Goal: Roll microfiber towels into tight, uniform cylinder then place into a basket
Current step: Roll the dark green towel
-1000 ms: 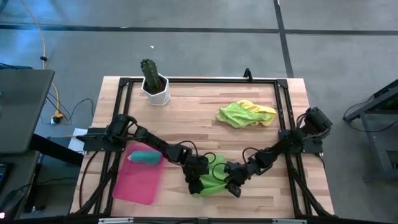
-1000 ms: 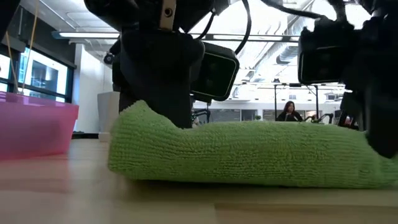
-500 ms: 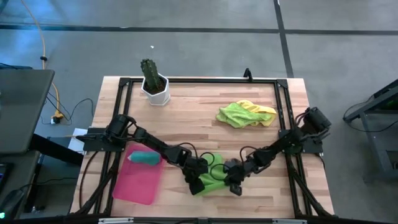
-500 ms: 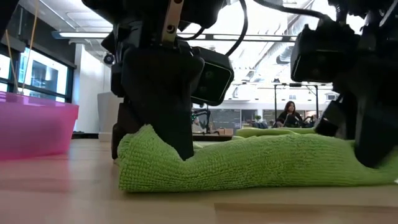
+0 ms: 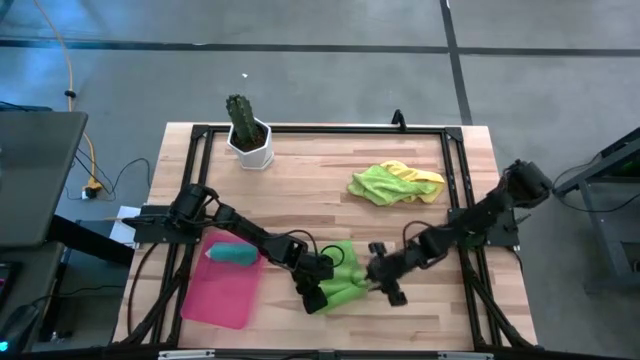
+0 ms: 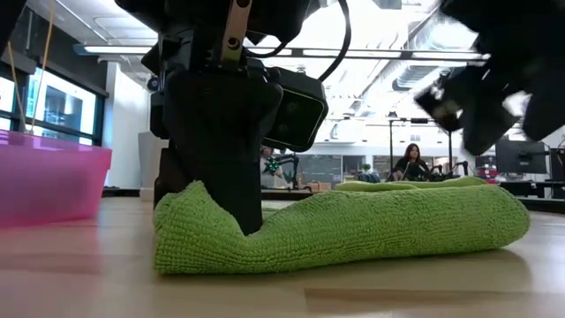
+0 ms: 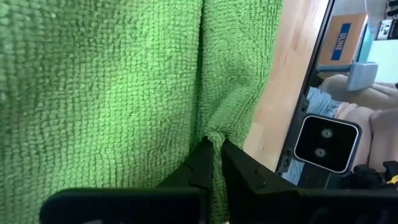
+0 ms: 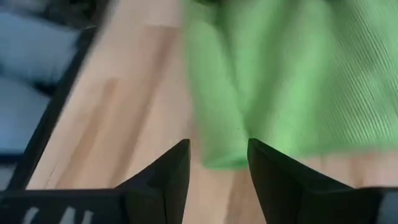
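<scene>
Lying low at centre in the high view, the green towel [image 5: 340, 283] runs left to right. Our left gripper [image 5: 318, 288] pinches its left end; our right gripper [image 5: 385, 285], clamped there a second ago, has let go, fingers apart.

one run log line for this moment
left hand: shut on green towel | right hand: open, off towel | teal towel: in basket

Wooden table [image 5: 310, 190] bears towels [image 5: 395, 184], basket [image 5: 222, 292], potted cactus [image 5: 247, 133].
</scene>
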You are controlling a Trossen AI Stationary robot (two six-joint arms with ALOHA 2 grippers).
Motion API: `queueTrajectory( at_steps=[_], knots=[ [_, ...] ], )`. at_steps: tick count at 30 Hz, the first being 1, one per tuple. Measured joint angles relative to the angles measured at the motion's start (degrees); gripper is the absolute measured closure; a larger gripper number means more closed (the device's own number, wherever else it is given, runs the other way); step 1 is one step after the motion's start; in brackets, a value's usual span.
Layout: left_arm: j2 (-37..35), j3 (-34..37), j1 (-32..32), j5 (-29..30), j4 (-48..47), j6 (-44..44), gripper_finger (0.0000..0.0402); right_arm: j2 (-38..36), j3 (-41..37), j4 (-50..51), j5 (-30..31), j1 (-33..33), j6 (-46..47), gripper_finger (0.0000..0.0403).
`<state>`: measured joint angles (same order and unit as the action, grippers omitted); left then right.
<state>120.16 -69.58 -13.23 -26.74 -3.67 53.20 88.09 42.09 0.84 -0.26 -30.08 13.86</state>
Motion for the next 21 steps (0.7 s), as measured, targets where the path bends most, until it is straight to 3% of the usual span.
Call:
queueTrajectory(
  at_steps=[6,16,21],
  knots=[
    [0.0,0.0,0.0,0.0,0.2,0.0,0.039,2.8,0.0,-5.8,7.4,-5.6,-11.3,0.0257],
    [0.0,0.0,0.0,-0.1,0.4,0.2,0.039,13.4,0.1,-13.8,16.9,-6.7,-11.4,0.0258],
    [0.1,0.0,0.1,-0.2,0.5,0.6,0.039,15.1,0.2,-14.2,18.2,-6.2,-10.5,0.0258]
  ],
)
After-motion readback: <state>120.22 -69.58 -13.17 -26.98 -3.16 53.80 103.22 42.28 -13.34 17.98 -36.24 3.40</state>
